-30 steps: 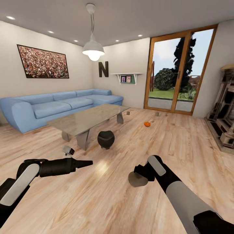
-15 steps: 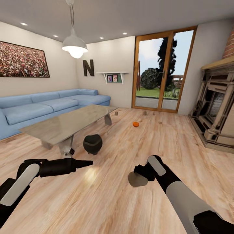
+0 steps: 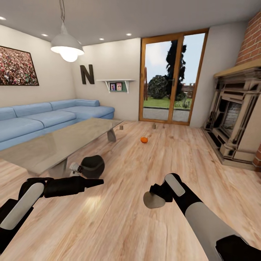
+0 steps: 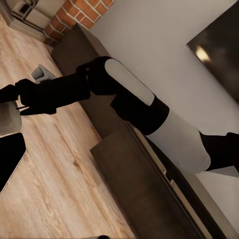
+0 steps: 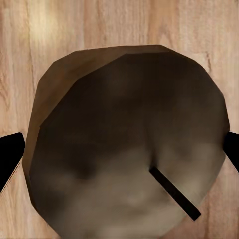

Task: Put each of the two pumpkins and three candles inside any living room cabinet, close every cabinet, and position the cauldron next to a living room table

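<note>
My right gripper point(image 3: 155, 197) is shut on a grey-beige candle point(image 3: 153, 200), held low over the wood floor; its wick and top point(image 5: 129, 164) show in the right wrist view, with the fingers at both sides. My left gripper point(image 3: 97, 182) points right, open and holding nothing. An orange pumpkin point(image 3: 144, 139) sits on the floor ahead, two upright candles point(image 3: 121, 127) point(image 3: 154, 126) beyond it. The black cauldron point(image 3: 92, 166) rests by the glass table point(image 3: 47, 146). The dark-brown cabinet point(image 4: 149, 189) runs along the wall, one front seemingly standing out.
A blue sofa point(image 3: 43, 116) lines the left wall behind the table. A stone fireplace point(image 3: 235, 116) stands at the right and a glazed door point(image 3: 170, 79) straight ahead. The small pale thing seen by the table leg is part of my left arm.
The camera has turned right, so the room slid left and the fireplace came into fuller view. Both arms hold the same pose, the candle still in the right gripper.
</note>
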